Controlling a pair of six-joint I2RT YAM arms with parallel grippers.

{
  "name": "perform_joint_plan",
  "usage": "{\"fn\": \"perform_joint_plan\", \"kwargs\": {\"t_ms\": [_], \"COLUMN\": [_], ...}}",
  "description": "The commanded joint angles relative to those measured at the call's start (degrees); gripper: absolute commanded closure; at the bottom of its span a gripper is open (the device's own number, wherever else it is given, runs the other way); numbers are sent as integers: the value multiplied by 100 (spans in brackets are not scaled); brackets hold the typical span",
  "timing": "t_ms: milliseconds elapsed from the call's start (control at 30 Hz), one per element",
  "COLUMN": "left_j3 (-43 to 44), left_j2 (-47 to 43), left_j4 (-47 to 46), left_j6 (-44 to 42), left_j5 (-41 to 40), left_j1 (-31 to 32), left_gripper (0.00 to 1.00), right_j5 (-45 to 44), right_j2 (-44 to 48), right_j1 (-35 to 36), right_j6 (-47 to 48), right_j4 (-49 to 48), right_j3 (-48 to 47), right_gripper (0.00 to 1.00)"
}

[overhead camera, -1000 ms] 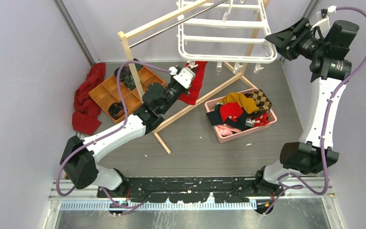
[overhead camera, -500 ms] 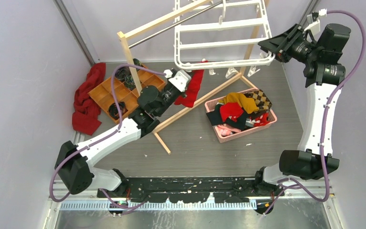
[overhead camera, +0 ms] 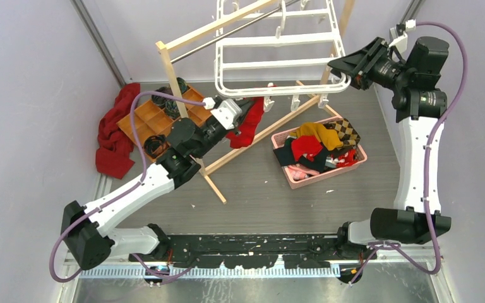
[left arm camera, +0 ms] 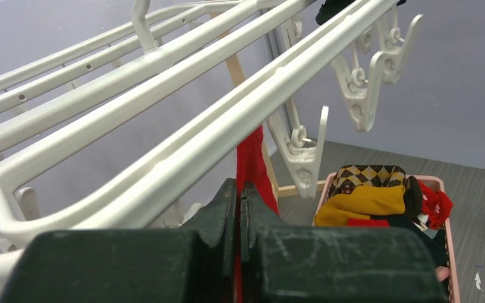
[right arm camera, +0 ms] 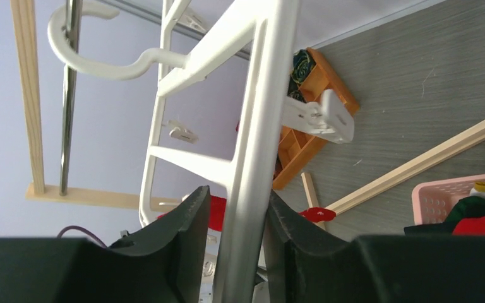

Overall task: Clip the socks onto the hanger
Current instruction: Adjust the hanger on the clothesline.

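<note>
The left gripper (left arm camera: 239,189) is clamped on a sock (left arm camera: 252,158), the right gripper (right arm camera: 235,202) on the hanger (right arm camera: 259,126). No sock is seen clipped yet.

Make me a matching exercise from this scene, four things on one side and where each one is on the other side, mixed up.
Things:
1. red sock
2. hanger
3. pink basket
4. dark red cloth

Places:
A. heaped against the left wall
B. clamped in the right end effector
C. on the grey surface, full of garments
D. pinched in the left end effector

Pairs: 1-D, 2-B, 3-C, 4-A
</note>
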State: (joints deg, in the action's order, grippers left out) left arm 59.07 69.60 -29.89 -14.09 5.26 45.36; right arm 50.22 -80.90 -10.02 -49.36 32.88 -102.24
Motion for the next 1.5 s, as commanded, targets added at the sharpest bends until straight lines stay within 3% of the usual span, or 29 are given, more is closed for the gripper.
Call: {"fn": "perform_joint_plan", "kwargs": {"t_ms": [0,367,667,800,1133,1300,1467], "left_j3": [-93,-141,-116,-167,-231,-395,-573], "left_j2": [-315,-351,-439,-602,-907,-1156,-1354], "left_j4": [52,361,618,849,1548,1966,2162], "left_j6": [87,-64,-22,19,351,672,916], "left_j5": [193,-284,-176,-222,-414,-377,280], "left_j1": [-24,-26,-28,-28,-23,-27,-20], "left_gripper": [100,100,100,100,100,100,100], "right_j5": [-199,-167,342,1281,3278,3354,2955], "right_j2": [652,1299,1708,1871,2411,2828,3275], "right_j1": [84,-104,-1382,-1842,-1807,-1280,-547], "right_j6": [-95,164,1712,2353,3502,4074,4257], "right_j4": [226,75,429,238,169,225,-310], "right_j3": [-10,720,605,524,891,1474,2452], "right_gripper": [53,25,9,7,7,9,9]}}
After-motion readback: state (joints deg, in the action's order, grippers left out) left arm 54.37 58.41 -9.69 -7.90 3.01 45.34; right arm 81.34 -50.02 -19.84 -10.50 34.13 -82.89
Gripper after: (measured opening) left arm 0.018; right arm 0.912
